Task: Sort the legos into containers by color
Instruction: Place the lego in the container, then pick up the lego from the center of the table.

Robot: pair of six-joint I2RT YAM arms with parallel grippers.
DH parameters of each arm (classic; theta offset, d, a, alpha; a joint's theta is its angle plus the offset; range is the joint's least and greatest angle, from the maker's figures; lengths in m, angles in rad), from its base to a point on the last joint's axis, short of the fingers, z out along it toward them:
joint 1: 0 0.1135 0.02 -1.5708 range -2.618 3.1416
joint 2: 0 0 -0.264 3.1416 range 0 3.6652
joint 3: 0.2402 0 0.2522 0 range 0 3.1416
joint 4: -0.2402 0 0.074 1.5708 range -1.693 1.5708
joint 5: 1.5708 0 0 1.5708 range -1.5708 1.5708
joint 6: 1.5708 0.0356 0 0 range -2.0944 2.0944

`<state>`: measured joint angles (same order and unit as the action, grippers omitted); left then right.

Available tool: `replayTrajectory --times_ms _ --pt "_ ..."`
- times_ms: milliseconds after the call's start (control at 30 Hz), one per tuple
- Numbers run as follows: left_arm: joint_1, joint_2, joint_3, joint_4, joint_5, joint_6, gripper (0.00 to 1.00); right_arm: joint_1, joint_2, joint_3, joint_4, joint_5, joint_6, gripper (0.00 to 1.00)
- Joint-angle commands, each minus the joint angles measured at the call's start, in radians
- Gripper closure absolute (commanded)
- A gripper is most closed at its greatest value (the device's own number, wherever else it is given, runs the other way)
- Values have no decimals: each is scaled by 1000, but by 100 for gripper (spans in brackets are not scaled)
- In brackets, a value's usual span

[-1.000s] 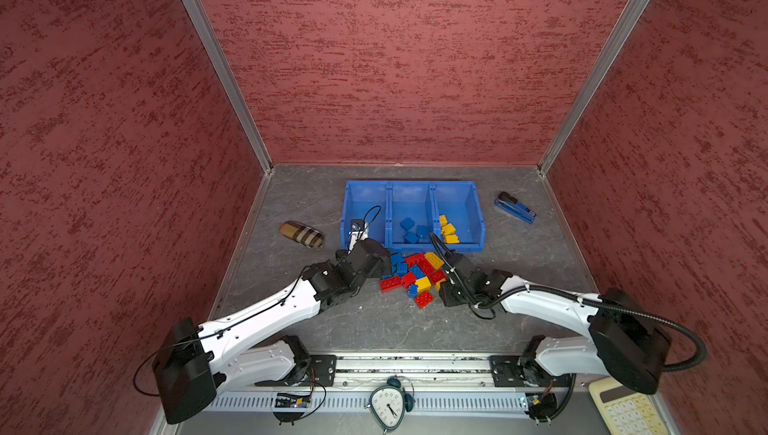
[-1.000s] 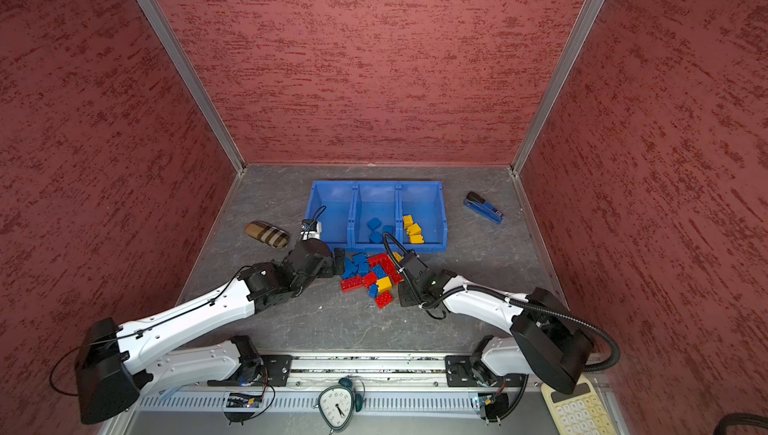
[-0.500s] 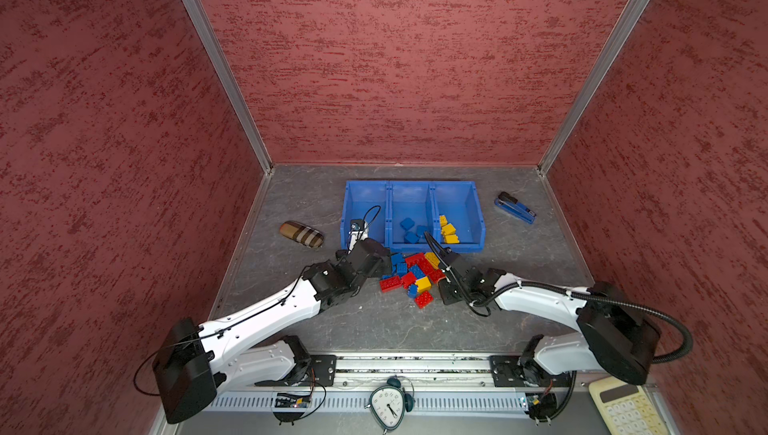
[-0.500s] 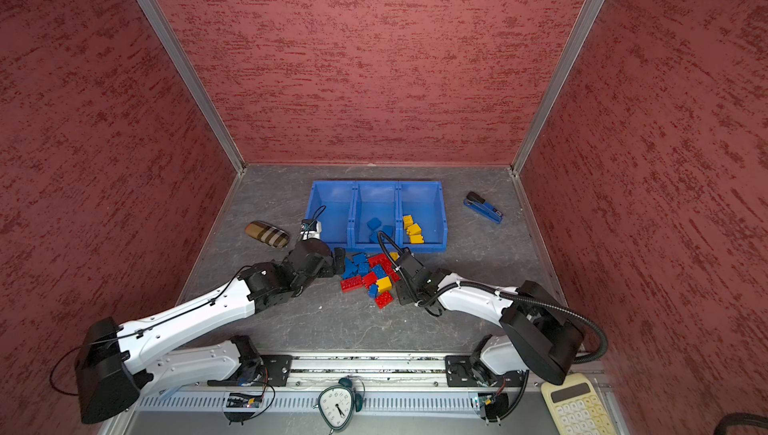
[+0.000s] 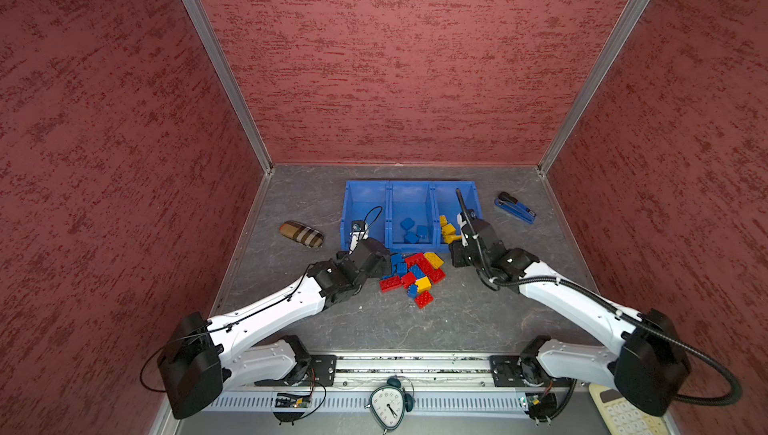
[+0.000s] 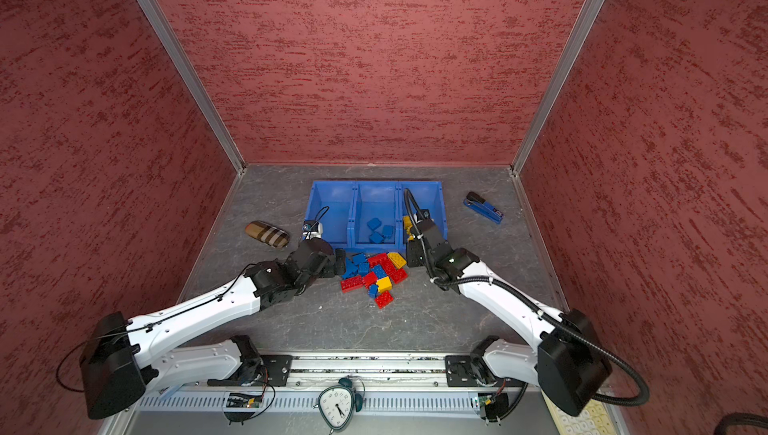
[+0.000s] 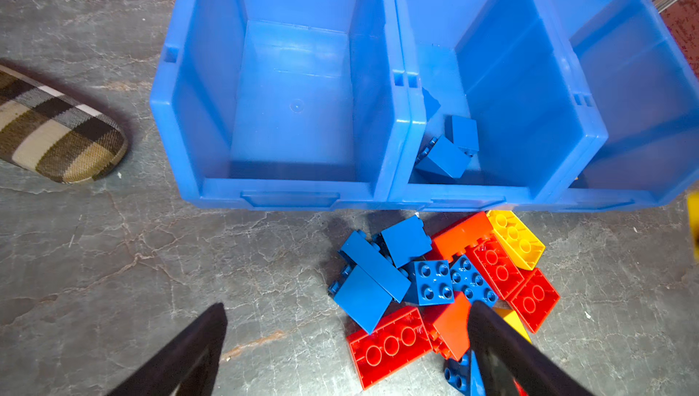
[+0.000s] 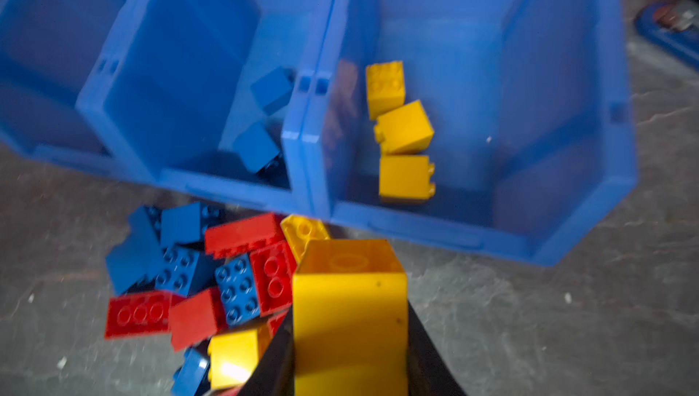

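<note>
Loose bricks (image 5: 413,273) in red, blue and yellow lie heaped together on the grey table (image 5: 415,329), touching one another and just in front of three joined blue bins (image 5: 409,188) that stand in a row. The middle bin holds three blue bricks (image 5: 412,230). The end bin on the right arm's side holds three yellow bricks (image 8: 403,129), lying close to the wall it shares with the middle one. The right gripper (image 8: 350,337) is clamped on a single yellow brick (image 8: 348,280), one finger on each side, with the brick's hollow underside turned toward the wrist camera (that view is somewhat blurred). It holds the brick at the edge of the loose bricks, just short of the front wall of that end bin; the brick is clear of the table. The left gripper (image 7: 348,311) has its jaws spread wide, gripping nothing, raised above the table at the opposite side of the loose bricks, and one of its fingers (image 7: 499,352) shows in front of the red and blue ones there. A blue and black stapler (image 5: 515,207) lies on the table past the right arm's end of the row, apart from the bins, and a plaid glasses case (image 5: 301,234) lies near the opposite end. A clock (image 5: 388,406) and a calculator (image 5: 619,414) rest by the arms' base rail.
</note>
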<state>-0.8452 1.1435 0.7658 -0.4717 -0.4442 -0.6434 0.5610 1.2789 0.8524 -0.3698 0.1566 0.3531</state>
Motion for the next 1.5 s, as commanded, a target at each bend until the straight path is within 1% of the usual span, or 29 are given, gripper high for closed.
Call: replayTrajectory --times_ms 0,33,67,167,267,333,367,467,533,600,667,800,833,867,967,1100,1233,1333,1467 --pt "22 -27 -29 -20 63 -10 0 -93 134 83 55 -49 -69 82" --pt "29 -34 -39 -27 87 -10 1 -112 165 106 59 -48 -73 82" --pt "40 -42 -50 -26 128 0 0 -125 210 127 68 -44 -82 82" --pt "76 -60 -86 -21 264 27 0 -153 283 175 89 -38 -93 80" --pt "101 -62 -115 -22 346 27 0 -169 339 206 90 -39 -97 77" --pt "101 -59 -143 9 385 38 0 -172 346 217 89 -35 -92 71" --pt "101 -56 -152 21 397 42 0 -173 342 218 92 -37 -90 67" --pt "102 -18 -148 31 407 50 0 -172 298 209 89 -42 -85 58" --pt "100 20 -137 35 414 59 0 -172 264 202 73 -42 -86 54" --pt "86 66 -123 42 421 73 0 -171 235 195 51 -43 -86 46" --pt "69 111 -106 50 423 84 0 -171 206 184 35 -54 -88 35" --pt "31 202 -69 71 399 102 0 -171 103 131 44 -112 -74 26" --pt "30 227 -62 85 404 106 0 -172 67 100 69 -138 -62 16" --pt "30 248 -54 95 416 106 0 -172 36 68 99 -160 -51 2" --pt "34 311 -33 139 446 109 0 -172 -60 -28 202 -201 -6 1" --pt "33 352 -31 202 464 136 4 -171 -136 -108 286 -224 43 1" --pt "35 359 -68 292 442 191 6 -171 -153 -122 297 -242 41 1" --pt "33 356 -102 377 472 236 9 -172 -154 -122 295 -228 35 1" --pt "8 349 -103 330 444 284 14 -172 -148 -117 286 -212 27 1"
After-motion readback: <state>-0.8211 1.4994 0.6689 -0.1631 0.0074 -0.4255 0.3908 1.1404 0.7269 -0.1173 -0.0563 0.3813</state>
